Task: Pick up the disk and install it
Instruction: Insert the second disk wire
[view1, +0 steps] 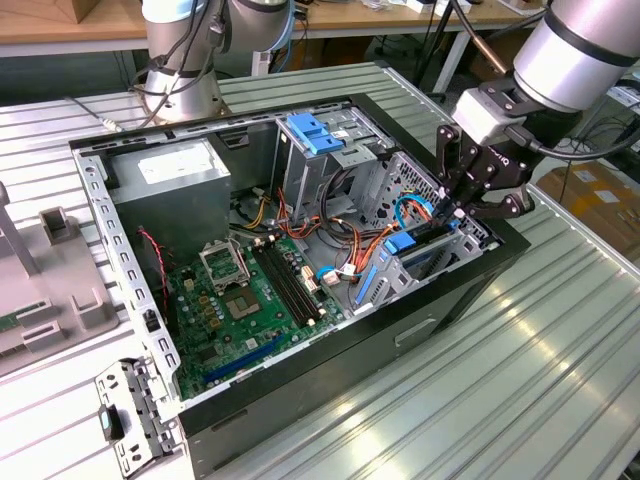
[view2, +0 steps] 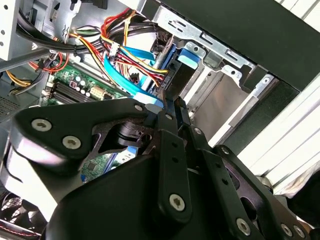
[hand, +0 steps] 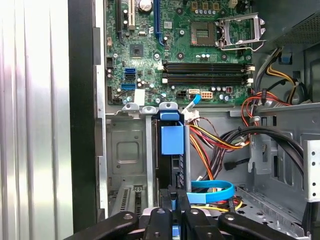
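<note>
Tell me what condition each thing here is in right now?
Computer case: side open, lying flat.
Disk: standing on edge in its bay.
Gripper: shut on the disk.
Processor socket: lid raised, empty.
Blue flat cable: loose beside the disk.

A ribbed metal table (view1: 520, 380) carries the open computer case (view1: 300, 250) (lying on its side) and a grey fixture (view1: 50, 290).

The silver-grey robot arm (view1: 575, 50) is seen reaching down from the exterior view's upper right, its wrist angled downward. The black linkage gripper (view1: 462, 205) is held pointing down, and its black fingers (hand: 175, 200) are drawn close together in both wrist views.
</note>
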